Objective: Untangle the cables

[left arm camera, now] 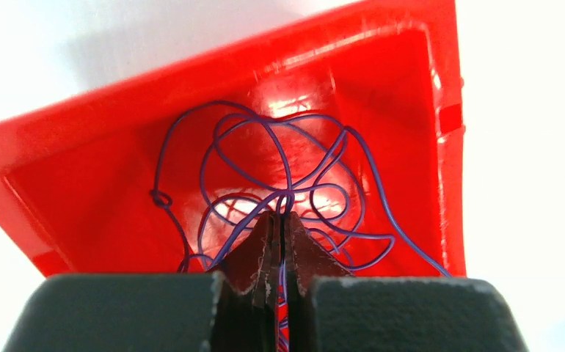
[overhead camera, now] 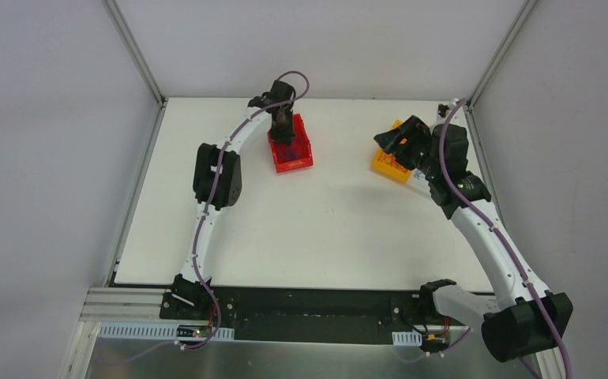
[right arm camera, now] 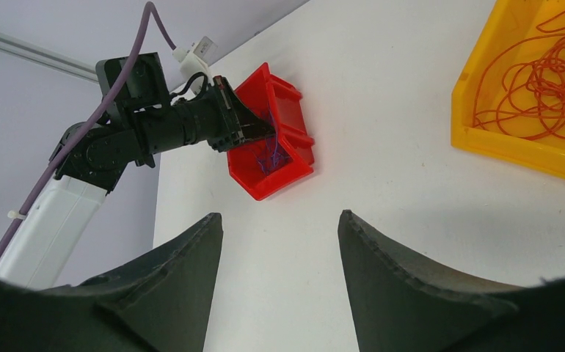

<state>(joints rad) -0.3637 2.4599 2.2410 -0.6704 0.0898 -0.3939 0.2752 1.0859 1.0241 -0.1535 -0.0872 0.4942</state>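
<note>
From the top external camera, the left gripper (overhead camera: pixel 283 133) dips into the red plastic bin (overhead camera: pixel 294 160) at the far middle of the white table (overhead camera: pixel 324 229). The right gripper (overhead camera: pixel 392 142) hangs over the yellow plastic bin (overhead camera: pixel 385 167) toward the far right. At this range neither pair of jaws can be read, and the wires are too fine to trace. The left wrist camera fills that gap: the left gripper (left arm camera: pixel 280 218) has its jaws pressed together, pinching a strand of the thin purple cables (left arm camera: pixel 279 158). These run down between the fingers and loop in a loose tangle across the floor of the red bin (left arm camera: pixel 81 154), just beyond the fingertips. The right wrist camera shows the right gripper (right arm camera: pixel 279 216) with jaws spread wide, holding and touching nothing, bare table (right arm camera: pixel 382 110) beneath them. This view also shows the thin orange-red cables (right arm camera: pixel 551 81), heaped in coils inside the yellow bin (right arm camera: pixel 485 139), up to the right and well apart from those jaws. It also catches the left gripper (right arm camera: pixel 257 128) from the side, its tip inside the red bin (right arm camera: pixel 279 180) among the purple strands.
</note>
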